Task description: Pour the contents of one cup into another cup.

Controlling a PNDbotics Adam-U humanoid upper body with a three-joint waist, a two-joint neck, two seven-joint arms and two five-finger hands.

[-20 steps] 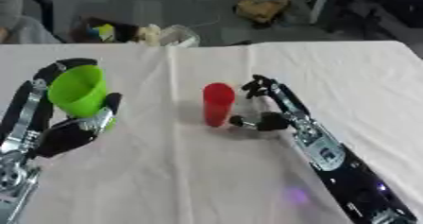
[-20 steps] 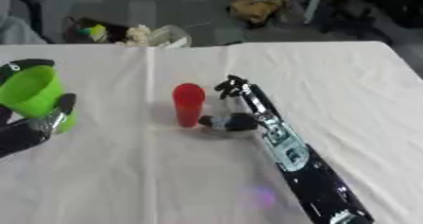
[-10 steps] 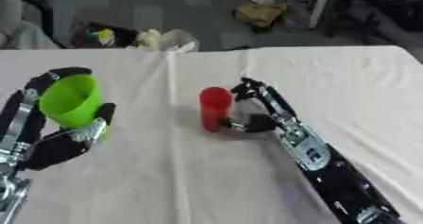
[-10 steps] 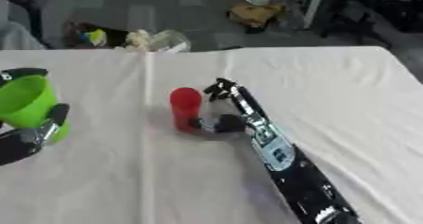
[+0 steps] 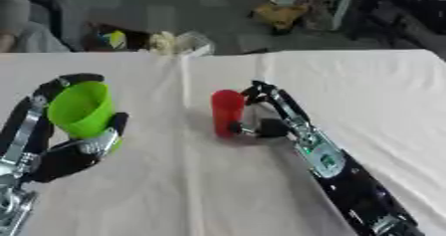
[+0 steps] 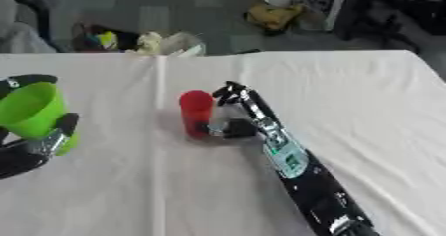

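Note:
A lime green cup [image 5: 80, 109] is lifted off the white table [image 5: 366, 85] at the left, tilted a little, with my left hand [image 5: 65, 150] shut on it, fingers over its far rim and thumb at its front. A red cup [image 5: 227, 112] stands upright near the middle of the table. My right hand [image 5: 266, 113] is beside it on the right, fingers curled at its top and thumb at its base, not holding it. What is inside either cup is hidden.
A seam in the tablecloth [image 5: 185, 145] runs from front to back just left of the red cup. Beyond the far table edge lie bags and clutter [image 5: 166, 41] on the floor. A person's sleeve [image 5: 17, 21] shows at the far left.
The whole picture has shifted, so the camera has moved. The green cup stays at about the same height in my left hand. The right hand has moved closer to the red cup.

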